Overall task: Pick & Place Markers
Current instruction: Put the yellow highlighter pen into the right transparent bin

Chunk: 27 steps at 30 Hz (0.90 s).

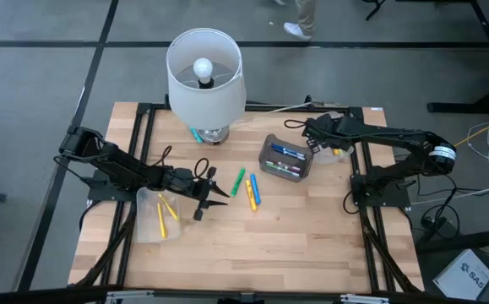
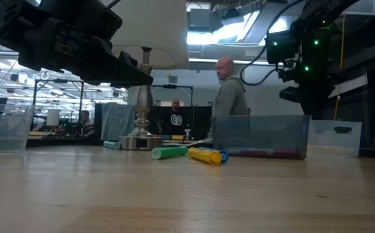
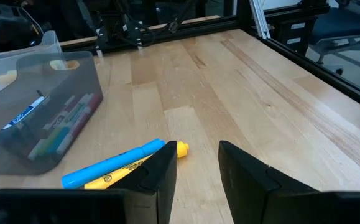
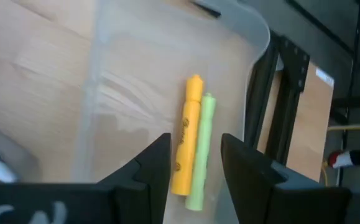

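Three markers lie flat on the table's middle: green (image 1: 238, 180), blue (image 1: 253, 187) and yellow (image 1: 252, 202). My left gripper (image 1: 214, 192) stands open just left of them; in its wrist view the blue (image 3: 114, 163) and yellow (image 3: 139, 169) markers lie beside one finger, nothing between the fingers (image 3: 198, 177). My right gripper (image 4: 195, 165) is open above a clear bin (image 4: 167, 68) at the far right. On that bin's floor, a yellow marker (image 4: 188, 134) and a green marker (image 4: 202, 149) lie side by side. A grey bin (image 1: 285, 158) holds several more markers.
A white-shaded lamp (image 1: 206, 74) stands at the far middle, a teal marker (image 1: 195, 133) by its base. A clear bin (image 1: 158, 215) with yellow markers sits at the near left. People show beyond the table (image 2: 229, 87). Bare wood lies along the near edge.
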### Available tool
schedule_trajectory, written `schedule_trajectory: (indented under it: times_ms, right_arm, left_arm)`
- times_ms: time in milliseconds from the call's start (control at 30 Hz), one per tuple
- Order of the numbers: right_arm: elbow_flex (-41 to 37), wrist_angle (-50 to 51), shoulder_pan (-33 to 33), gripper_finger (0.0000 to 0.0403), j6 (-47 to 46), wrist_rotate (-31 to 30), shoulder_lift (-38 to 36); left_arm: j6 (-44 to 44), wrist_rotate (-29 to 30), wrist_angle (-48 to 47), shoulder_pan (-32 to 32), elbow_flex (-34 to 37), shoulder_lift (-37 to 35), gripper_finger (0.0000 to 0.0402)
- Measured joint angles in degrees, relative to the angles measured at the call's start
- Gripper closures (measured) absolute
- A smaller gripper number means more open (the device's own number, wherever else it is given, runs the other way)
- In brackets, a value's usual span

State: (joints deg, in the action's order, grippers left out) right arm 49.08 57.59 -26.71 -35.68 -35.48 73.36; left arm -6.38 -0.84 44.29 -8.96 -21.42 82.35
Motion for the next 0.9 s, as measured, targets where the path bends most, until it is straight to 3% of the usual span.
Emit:
schedule_trajectory:
  times_ms: [367,900]
  right_arm:
    - [5.9,-5.1,8.6,0.0263,-1.3,-0.5,0.0]
    - [7.0,-32.6,26.2,0.0263,1.9,2.5,0.3]
  left_arm:
    - [0.0,0.0,0.0,0.0,0.0,0.0,0.0286]
    - [0.0,0.0,0.0,0.0,0.0,0.0,0.0286]
